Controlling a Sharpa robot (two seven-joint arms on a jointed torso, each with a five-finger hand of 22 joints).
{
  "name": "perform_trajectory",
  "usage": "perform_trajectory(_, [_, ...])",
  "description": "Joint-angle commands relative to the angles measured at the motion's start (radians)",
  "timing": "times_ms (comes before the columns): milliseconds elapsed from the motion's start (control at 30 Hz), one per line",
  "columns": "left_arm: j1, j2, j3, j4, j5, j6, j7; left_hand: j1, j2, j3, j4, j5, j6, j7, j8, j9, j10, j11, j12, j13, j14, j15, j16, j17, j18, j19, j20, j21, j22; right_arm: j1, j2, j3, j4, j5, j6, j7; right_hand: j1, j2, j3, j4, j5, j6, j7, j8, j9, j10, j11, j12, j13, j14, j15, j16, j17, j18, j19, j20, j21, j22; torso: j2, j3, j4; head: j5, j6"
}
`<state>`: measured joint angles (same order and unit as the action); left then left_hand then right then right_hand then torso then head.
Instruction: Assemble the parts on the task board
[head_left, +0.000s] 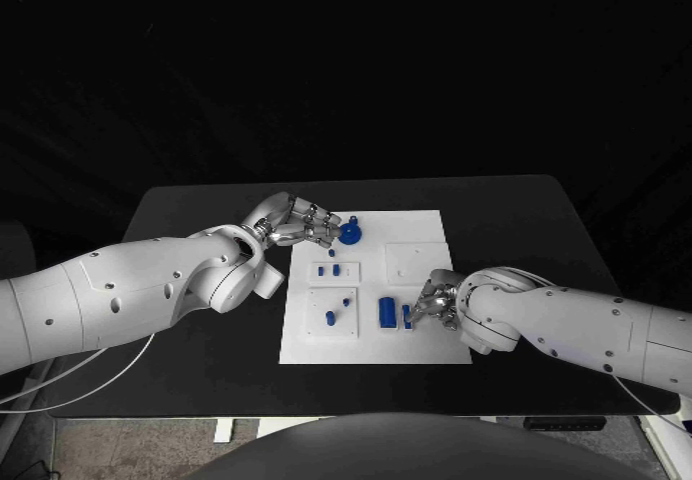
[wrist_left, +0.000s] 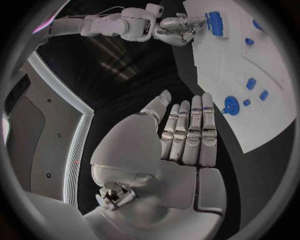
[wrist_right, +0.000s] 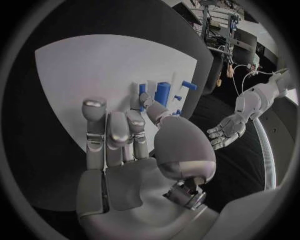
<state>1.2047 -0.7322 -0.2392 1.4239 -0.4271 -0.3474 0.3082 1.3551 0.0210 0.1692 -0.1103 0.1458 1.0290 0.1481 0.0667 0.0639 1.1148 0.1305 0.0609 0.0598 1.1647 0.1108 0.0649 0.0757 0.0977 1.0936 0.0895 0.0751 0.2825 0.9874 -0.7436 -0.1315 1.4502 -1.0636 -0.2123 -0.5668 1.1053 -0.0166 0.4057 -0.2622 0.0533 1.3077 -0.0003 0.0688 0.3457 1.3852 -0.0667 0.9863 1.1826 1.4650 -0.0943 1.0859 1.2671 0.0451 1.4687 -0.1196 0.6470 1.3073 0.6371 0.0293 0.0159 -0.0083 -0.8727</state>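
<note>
On the black table (head_left: 202, 210) the white task board (head_left: 418, 345) lies between the two arms, with blue parts spread over its raised plates and flat surface. The left hand (head_left: 296, 222) hangs at the board's far left corner, just beside a round blue part with a knob (head_left: 349, 234). Its wrist view shows the fingers (wrist_left: 190, 131) stretched out straight and side by side with nothing in them, so it looks parked there, ready for the round part rather than working on it.

The right hand (head_left: 437, 300) sits at the board's near right area, its fingers bent down next to a tall blue block (head_left: 387, 312). From the head view I cannot tell whether they grip anything. In the right wrist view the fingers (wrist_right: 119, 132) curl loosely over the bare board, and the thumb reaches toward a small blue piece (wrist_right: 142, 97) beside the blue block (wrist_right: 162, 92); whether it touches or pinches that piece is hidden by the hand itself. This placement suggests the right hand is working at the block's plate.

The left wrist view adds the smaller blue parts (wrist_left: 251, 83) near the round one (wrist_left: 231, 105).
</note>
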Motion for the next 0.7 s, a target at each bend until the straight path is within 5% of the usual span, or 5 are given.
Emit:
perform_trajectory(33, [0.000,0.001,0.001,-0.004,0.036,0.017,-0.001,-0.001,-0.002,-0.003,0.003,-0.006,-0.009,0.000,-0.004,0.000,-0.007,0.000,-0.002,-0.001,-0.007,0.003,-0.003,0.000,-0.001,0.003,0.007,-0.002,-0.002,-0.007,-0.007,-0.005,-0.001,0.022,0.000,0.024,-0.053,-0.053,-0.056,0.054,0.022,0.006,-0.007,-0.005,-0.005,-0.019,-0.001,-0.020,-0.013,0.013,-0.007,-0.011,-0.006,-0.010,0.017,-0.005,-0.019,0.065,-0.001,0.0003,-0.0004,0.000,0.000])
perform_trajectory(233, [0.001,-0.002,0.001,-0.022,0.089,0.035,-0.002,-0.014,-0.011,-0.016,0.011,-0.018,-0.012,-0.005,-0.004,0.000,-0.009,-0.001,-0.002,0.000,-0.008,0.003,-0.003,0.000,-0.003,0.003,0.010,-0.004,-0.008,0.002,-0.029,-0.004,0.000,0.109,0.003,0.111,-0.099,-0.137,-0.271,0.249,0.139,-0.102,0.040,0.007,-0.038,-0.141,0.032,-0.225,-0.165,-0.051,0.011,-0.141,-0.085,0.009,-0.046,0.010,-0.289,-0.010,-0.003,-0.0004,-0.0028,-0.003,0.000])
perform_trajectory(367, [0.002,0.000,0.002,-0.044,0.130,0.053,0.006,-0.021,-0.017,-0.032,0.018,-0.025,-0.013,-0.010,-0.003,0.000,-0.007,-0.004,-0.002,0.000,-0.008,0.003,-0.003,0.002,-0.007,-0.001,0.013,-0.008,-0.023,0.023,-0.048,-0.002,0.008,0.153,-0.008,0.196,-0.027,-0.076,-0.549,0.324,0.231,-0.164,0.059,-0.005,-0.041,-0.194,0.054,-0.223,-0.267,-0.119,0.026,-0.277,-0.210,0.019,-0.064,0.030,-0.414,-0.097,-0.009,-0.0009,-0.0056,-0.003,0.000])
perform_trajectory(533, [0.003,0.005,0.005,-0.088,0.195,0.088,0.021,-0.023,-0.014,-0.050,0.024,-0.039,-0.009,-0.020,-0.003,0.000,0.002,-0.012,-0.001,0.000,-0.006,-0.003,-0.003,0.005,-0.018,-0.010,0.013,-0.006,-0.058,0.064,-0.066,0.003,-0.002,0.252,-0.041,0.345,-0.004,-0.055,-0.579,0.317,0.225,-0.178,0.067,-0.006,-0.035,-0.225,0.056,-0.183,-0.387,-0.149,0.035,-0.275,-0.288,0.024,-0.058,0.038,-0.478,-0.151,-0.025,-0.0015,-0.0117,-0.008,0.027])
perform_trajectory(700, [0.008,0.013,0.008,-0.152,0.278,0.115,0.032,-0.022,-0.005,-0.047,0.024,-0.037,-0.002,-0.026,-0.003,0.000,0.014,-0.018,-0.002,0.000,-0.001,-0.007,-0.003,0.006,-0.019,-0.008,0.011,-0.005,-0.071,0.099,-0.049,0.012,-0.092,0.469,-0.049,0.528,0.051,0.038,-0.593,0.229,0.224,-0.179,0.074,-0.005,-0.043,-0.253,0.071,-0.277,-0.545,-0.204,0.051,-0.372,-0.419,0.020,-0.098,0.057,-0.579,-0.257,-0.051,-0.0023,-0.0167,-0.006,0.059])
